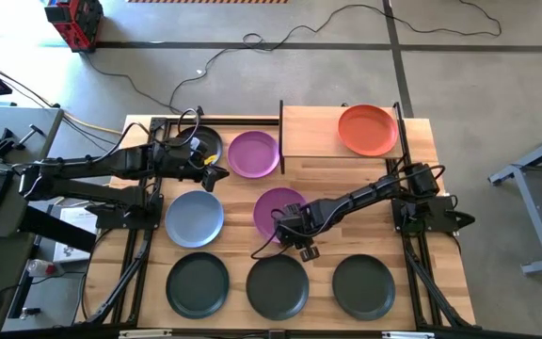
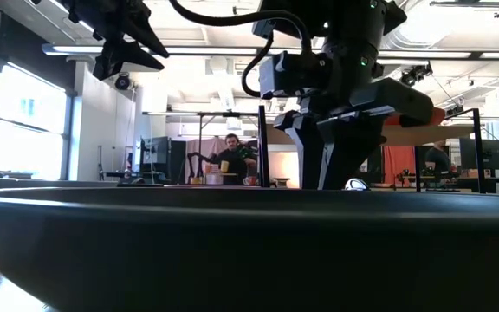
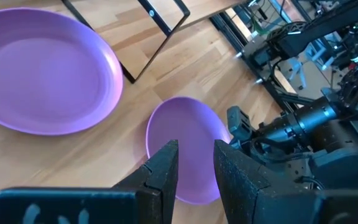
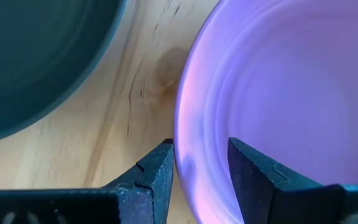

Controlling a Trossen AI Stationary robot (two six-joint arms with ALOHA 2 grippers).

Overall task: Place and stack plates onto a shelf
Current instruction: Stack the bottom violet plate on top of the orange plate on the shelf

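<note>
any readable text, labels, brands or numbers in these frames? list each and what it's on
None can be read.
Plates and shelf: no print or labels show.
Left gripper and right gripper: pale embossed marks on the housing at the frame edge, cut off, unreadable.
Red case on the floor: dark marking, too small to read.

A lab: concrete floor, loose cables, ceiling ducts.

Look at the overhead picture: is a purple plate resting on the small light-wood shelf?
No: the only plate on the small light-wood shelf is the round orange-red plate; both round purple plates lie on the tabletop.
</note>
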